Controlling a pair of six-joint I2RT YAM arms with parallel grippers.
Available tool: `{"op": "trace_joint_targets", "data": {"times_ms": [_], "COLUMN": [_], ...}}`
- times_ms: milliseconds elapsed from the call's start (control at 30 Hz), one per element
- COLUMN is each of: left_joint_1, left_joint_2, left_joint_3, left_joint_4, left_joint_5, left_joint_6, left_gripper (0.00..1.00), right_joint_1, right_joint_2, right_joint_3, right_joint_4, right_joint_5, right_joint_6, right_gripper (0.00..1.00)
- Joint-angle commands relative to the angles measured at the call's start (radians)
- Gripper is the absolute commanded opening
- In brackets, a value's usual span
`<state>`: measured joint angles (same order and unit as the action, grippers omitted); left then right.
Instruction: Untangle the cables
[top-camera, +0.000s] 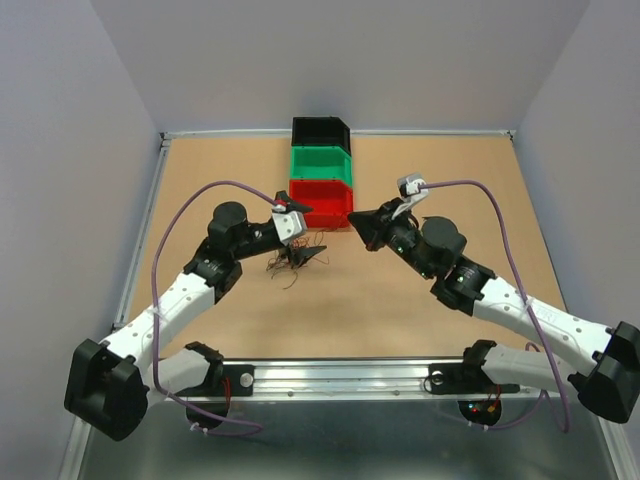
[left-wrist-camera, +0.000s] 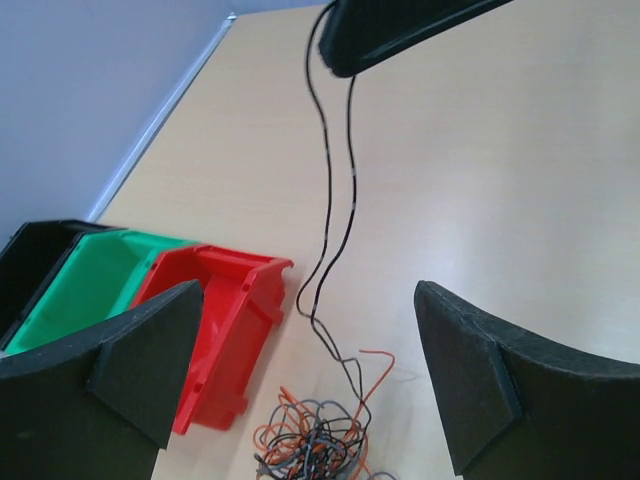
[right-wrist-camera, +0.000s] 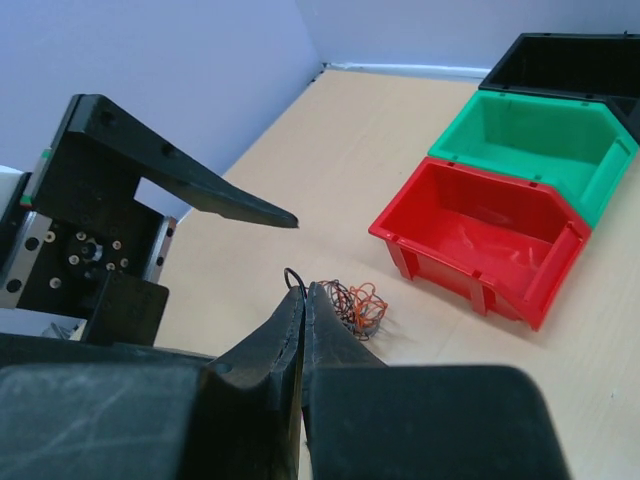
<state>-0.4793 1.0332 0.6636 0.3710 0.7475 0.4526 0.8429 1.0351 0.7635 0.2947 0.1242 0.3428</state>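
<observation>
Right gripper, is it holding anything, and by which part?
Yes. The right gripper is shut on a black wire, pinching the top of its doubled strand; the rest hangs down to the tangle. The left gripper is open.

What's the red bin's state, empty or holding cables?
Empty. The red bin shows a bare floor; the cables sit outside it.

The left pincer (left-wrist-camera: 305, 300) is being held agape, while the right pincer (right-wrist-camera: 303, 292) is being pressed closed on the cables (right-wrist-camera: 355, 303).
</observation>
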Motion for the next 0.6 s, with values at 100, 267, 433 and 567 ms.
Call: {"op": "trace_joint_targets", "data": {"times_ms": [100, 267, 433, 567], "left_joint_1": [-0.067, -0.077, -0.078, -0.074], "left_joint_2": [0.114, 0.247, 0.392, 0.459], "left_joint_3": [0.111, 0.145, 0.157, 0.139], "left_joint_4": [0.071, 0.167, 0.195, 0.206], "left_joint_5": [-0.044, -0.160, -0.209, -0.243], "left_joint_6": [-0.011, -0.077, -0.104, -0.083], "left_gripper": [0.99, 0.88, 0.70, 0.44], "right_joint_1": [-0.004, -0.002, -0.002, -0.002], "right_joint_2": [0.019, 0.014, 0.002, 0.005], "right_joint_3": [0.126, 0.171, 0.210, 0.371], "right_joint_4": [-0.028, -0.028, -0.026, -0.061], "right_joint_5": [-0.038, -0.054, -0.051, 0.053], "right_joint_6": [-0.005, 0.015, 0.054, 0.049], "right_gripper": [0.01, 0.01, 0.01, 0.00]}}
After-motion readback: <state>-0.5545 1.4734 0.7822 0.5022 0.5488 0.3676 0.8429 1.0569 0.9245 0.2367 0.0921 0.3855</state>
